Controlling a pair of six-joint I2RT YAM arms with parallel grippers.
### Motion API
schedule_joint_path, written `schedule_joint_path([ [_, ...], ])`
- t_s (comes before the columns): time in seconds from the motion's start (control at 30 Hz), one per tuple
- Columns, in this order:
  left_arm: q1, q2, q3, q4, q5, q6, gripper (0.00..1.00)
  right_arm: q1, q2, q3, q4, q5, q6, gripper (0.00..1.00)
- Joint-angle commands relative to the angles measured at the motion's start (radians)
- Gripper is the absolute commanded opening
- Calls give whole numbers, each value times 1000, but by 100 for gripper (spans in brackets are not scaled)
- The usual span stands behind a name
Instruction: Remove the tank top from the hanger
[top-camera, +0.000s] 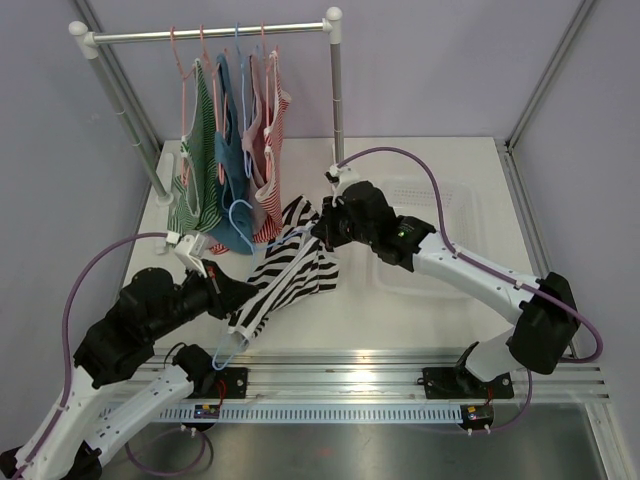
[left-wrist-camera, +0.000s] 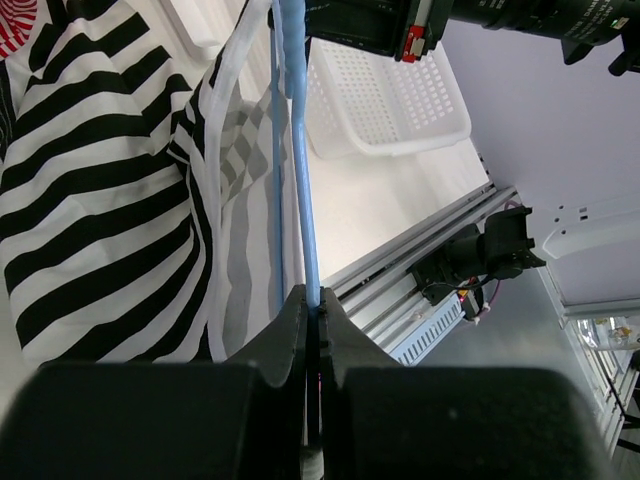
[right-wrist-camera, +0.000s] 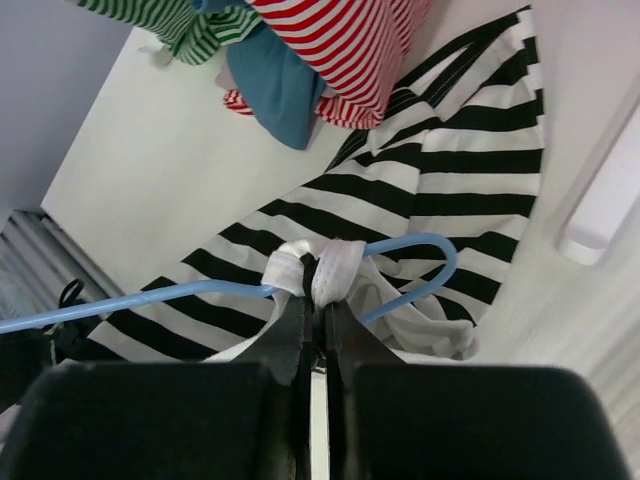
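The tank top (top-camera: 290, 275) is light, soft and limp, and should slide readily along the stiff, smooth hanger (right-wrist-camera: 420, 243). Grasp it at a strap, where the fabric bunches. The left gripper (left-wrist-camera: 316, 318) is clamped on the hanger's thin blue wire, with the garment draped just beside it. The right gripper (right-wrist-camera: 318, 300) is pinched shut on the white strap band at the hanger's shoulder, the striped body spread beyond its tip. Both arms reach inward toward each other.

Tank top (top-camera: 292, 272) w/ hanger (top-camera: 226, 352) over table (top-camera: 400, 325) ctr; rack (top-camera: 210, 35) behind-left, basket (top-camera: 445, 200) right.
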Motion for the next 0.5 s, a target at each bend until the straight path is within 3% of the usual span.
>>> schedule_joint_path([
  [0.0, -3, 9, 46, 17, -8, 28, 0, 3, -35, 17, -27, 138, -55, 0],
  [0.17, -5, -6, 62, 4, 37, 52, 0, -49, -33, 51, -99, 278, -75, 0],
  [0.47, -5, 3, 100, 72, 84, 62, 0, -178, 45, 140, -202, 209, -92, 0],
])
